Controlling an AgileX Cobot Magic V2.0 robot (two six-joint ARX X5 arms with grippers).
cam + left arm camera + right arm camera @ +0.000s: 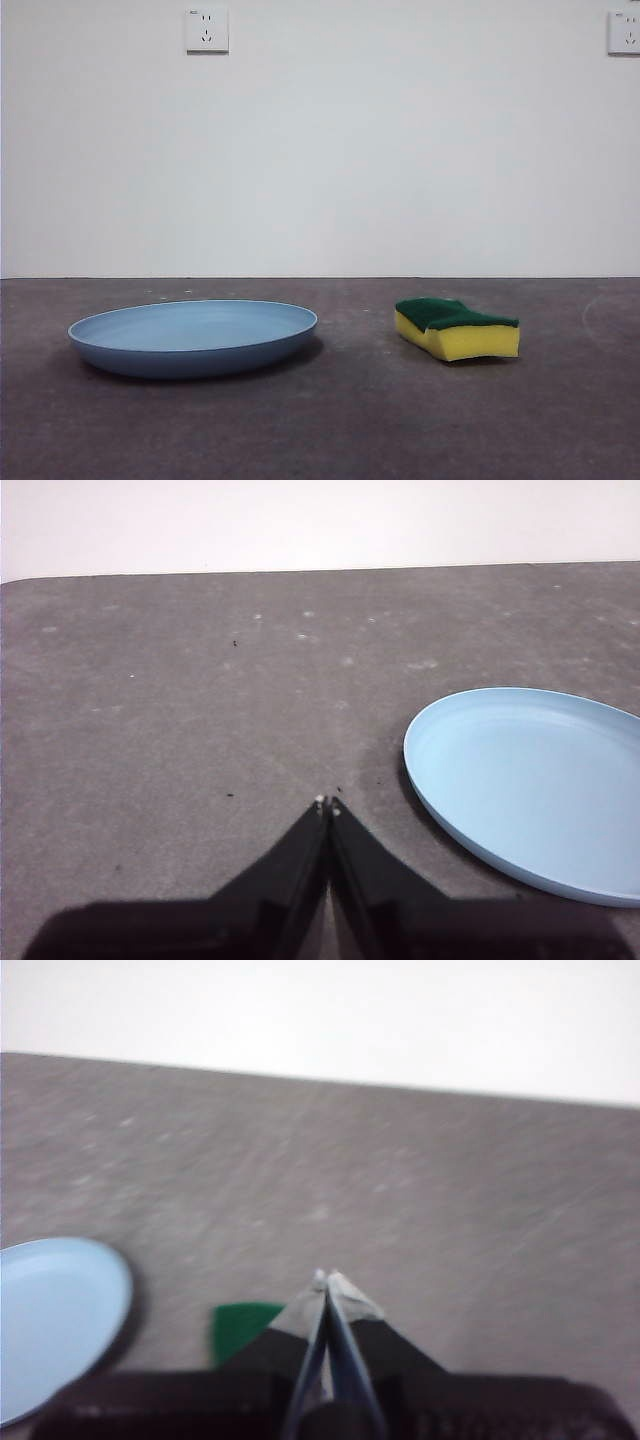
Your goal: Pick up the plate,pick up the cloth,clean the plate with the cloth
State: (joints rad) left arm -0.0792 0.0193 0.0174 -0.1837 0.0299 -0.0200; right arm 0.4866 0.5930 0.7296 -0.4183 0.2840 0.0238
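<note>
Front view, near to far: bare dark table (320,430) first, then the plate (192,337) lying flat on one side and the cloth (457,328) — really a yellow sponge with a green top — lying on the other side, well apart from the plate. Behind them only a white wall (320,150) with two sockets. No arm anywhere in this view.

Left wrist view: left gripper (327,805) with jaws pressed together, holding nothing, up off the table and near the plate (530,780) but not touching.

Right wrist view: a bit blurry. Right gripper (327,1280) with jaws together too, holding nothing. Just a green corner of the cloth (240,1325) peeking out beside it, and an edge of the plate (55,1320) off to one side.

So nothing done yet, by the look of it — plate not picked up, cloth not picked up, no wiping. All three steps left to do. Jaws need opening before any grab.
</note>
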